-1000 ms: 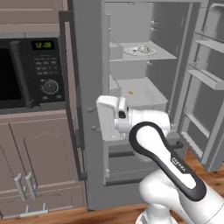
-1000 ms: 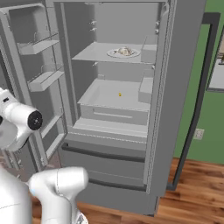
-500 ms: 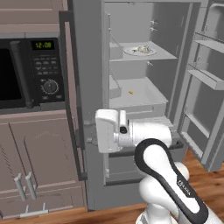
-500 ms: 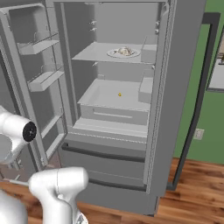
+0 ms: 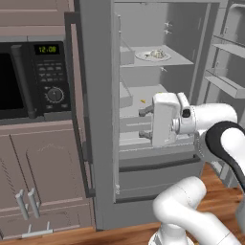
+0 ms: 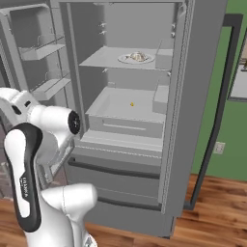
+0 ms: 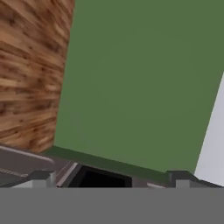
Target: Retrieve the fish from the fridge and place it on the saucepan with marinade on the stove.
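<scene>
Gripper: one gripper [image 5: 142,123], with two dark fingers [image 5: 145,111] that stand wide apart. It holds nothing and touches nothing. In the left base view it points to the left, in front of the open fridge [image 5: 103,143].
Gripper tips in hand view: two small dark tips [image 7: 41,176], far from each other, with a green wall [image 7: 140,78] and a wooden floor [image 7: 30,70] beyond them.
Drawers: two grey flat-fronted drawers [image 6: 120,181], below the gripper.
Doors: two doors, both open. The door [image 5: 225,62] beyond the arm carries two pale shelves.
Yellow speck: one tiny speck [image 6: 132,103] on the smooth middle shelf, just behind and above the gripper.
Plate: one white round plate [image 6: 136,58] on the upper shelf, well above and behind the gripper.
Fish: one small pale grey-beige lump [image 6: 139,56], lying on the plate, well apart from the gripper.
Microwave: one black-fronted microwave [image 5: 28,79] with a round knob, to the left of the gripper, beyond the fridge wall.
Cabinets: brown wood doors [image 5: 43,186] with two pale handles, under the microwave.
</scene>
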Tool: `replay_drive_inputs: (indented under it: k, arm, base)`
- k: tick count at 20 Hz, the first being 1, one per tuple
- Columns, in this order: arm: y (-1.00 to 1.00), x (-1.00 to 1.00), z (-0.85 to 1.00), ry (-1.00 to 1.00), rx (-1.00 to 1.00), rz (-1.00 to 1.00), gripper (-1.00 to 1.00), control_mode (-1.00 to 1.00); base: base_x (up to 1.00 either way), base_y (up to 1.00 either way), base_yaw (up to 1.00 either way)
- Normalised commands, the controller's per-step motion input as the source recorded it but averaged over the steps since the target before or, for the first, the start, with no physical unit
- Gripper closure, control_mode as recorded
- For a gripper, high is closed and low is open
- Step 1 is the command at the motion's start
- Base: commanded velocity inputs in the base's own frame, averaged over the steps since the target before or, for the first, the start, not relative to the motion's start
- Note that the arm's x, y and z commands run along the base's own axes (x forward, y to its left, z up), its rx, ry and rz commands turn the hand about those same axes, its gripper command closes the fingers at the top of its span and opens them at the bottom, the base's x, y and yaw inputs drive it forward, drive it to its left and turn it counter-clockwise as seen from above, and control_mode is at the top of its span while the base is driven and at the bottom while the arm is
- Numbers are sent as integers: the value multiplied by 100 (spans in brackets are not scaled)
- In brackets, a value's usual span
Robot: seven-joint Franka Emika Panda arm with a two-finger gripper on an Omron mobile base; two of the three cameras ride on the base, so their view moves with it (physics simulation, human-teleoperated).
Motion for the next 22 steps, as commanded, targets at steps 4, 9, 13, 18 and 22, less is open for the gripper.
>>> replay_drive_inputs:
  k: [4, 9, 13, 18, 22]
  arm:
    - [-78, -36, 56, 9, 0, -11, -100, -100]
    - [-46, -30, 2, 1, -1, -34, -100, -100]
    - [-62, -2, 1, 14, 0, -44, -100, -100]
    - [-65, 0, 5, 25, 0, -47, -100, -100]
    - [-69, 0, 0, 31, -3, -43, -100, -100]
  base:
    - [0, 0, 0]
    - [0, 0, 0]
    - [0, 0, 0]
    - [0, 0, 0]
    - [0, 0, 0]
